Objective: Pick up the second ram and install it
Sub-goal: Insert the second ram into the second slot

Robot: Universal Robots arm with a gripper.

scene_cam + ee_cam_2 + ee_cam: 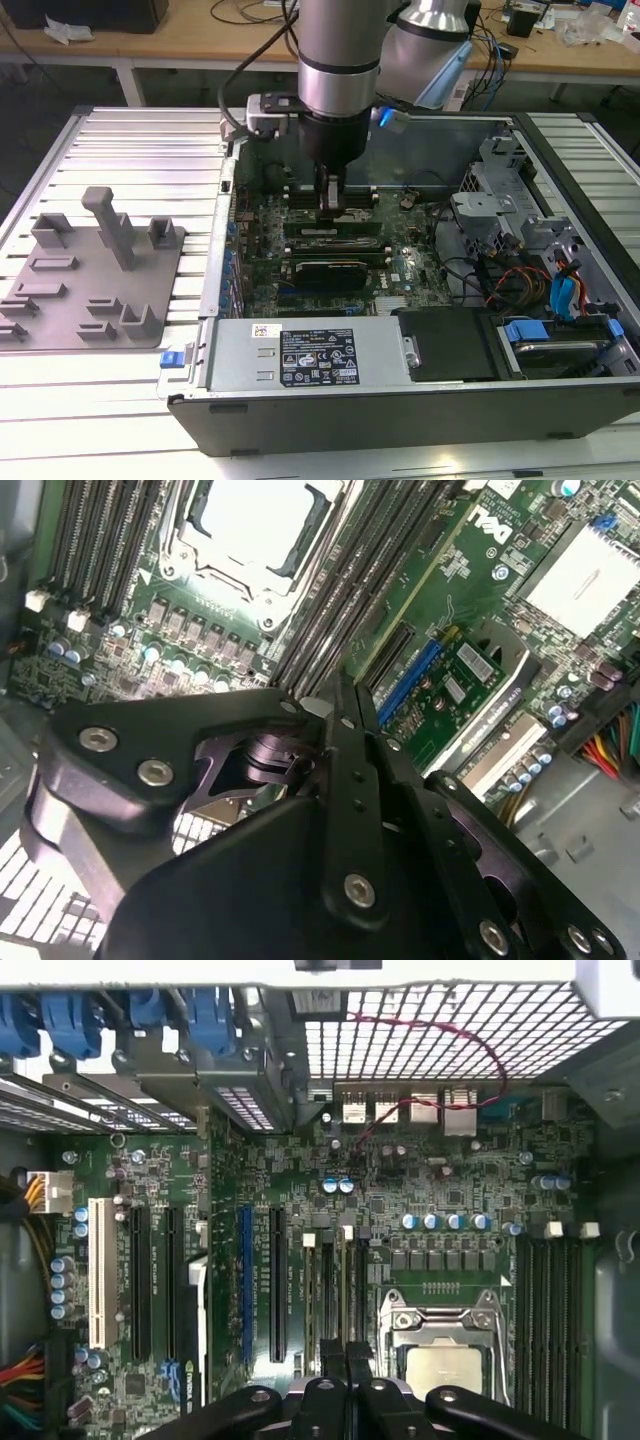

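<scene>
Slatted metal table (140,150), open computer case (400,410) lying on it, motherboard (400,275) face up. Inside, the second ram (352,214) standing on edge in a black memory slot just beside the CPU socket (440,1360); in first wrist view a thin tan-edged stick, one end at a white latch (347,1232). Directly over it the gripper (335,207), jaws pinched close together on the stick's top edge; same narrow pinch in second wrist view, dark finger links converging to a point. Just beside it, on the nearer side in exterior view, another green stick (330,229) seated parallel. Further out: more black memory slots (550,1300) past the socket, blue expansion slot (246,1280), power supply (310,355) along the case's near wall, cable bundle (520,280) toward exterior view's right, grey fixture plate (90,270) well apart on exterior view's left. Mid-length of the stick hidden behind the arm in exterior view. Long axis running across exterior view, left to right, parallel to the slots; flat faces upright.
</scene>
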